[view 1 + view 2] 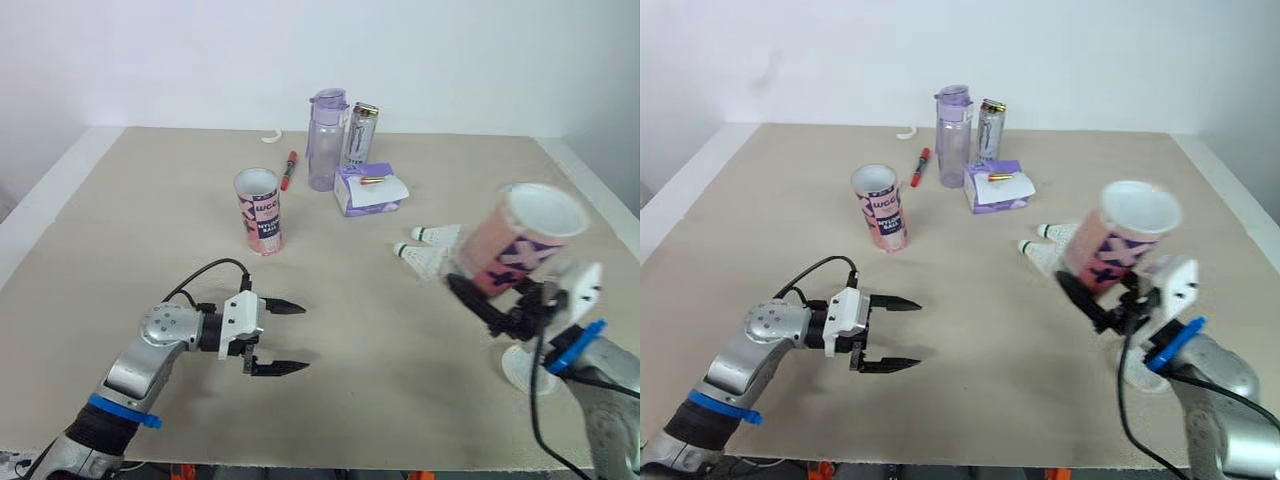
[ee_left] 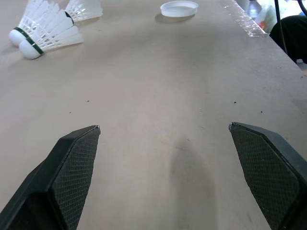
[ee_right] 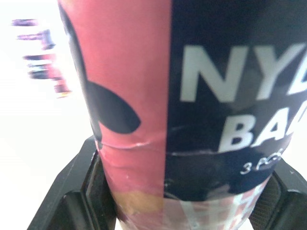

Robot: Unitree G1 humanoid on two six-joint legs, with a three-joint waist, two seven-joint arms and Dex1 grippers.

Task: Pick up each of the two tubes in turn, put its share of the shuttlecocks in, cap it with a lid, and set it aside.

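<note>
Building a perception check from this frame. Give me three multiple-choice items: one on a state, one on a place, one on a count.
1. The left end effector is:
A. shut on a lid
B. shut on a cloth
C. open and empty

2. The free tube stands:
A. upright near the red pen
B. tilted in the left end effector
C. on top of the purple box

3. Pink tubes in view:
A. one
B. two
C. four

Key:
1. C: its fingers are spread, with only bare table between them.
2. A: it stands on the table with its open mouth up, and the pen lies close behind it.
3. B: there is the free tube, plus the held tube, tilted in the right end effector.
</note>
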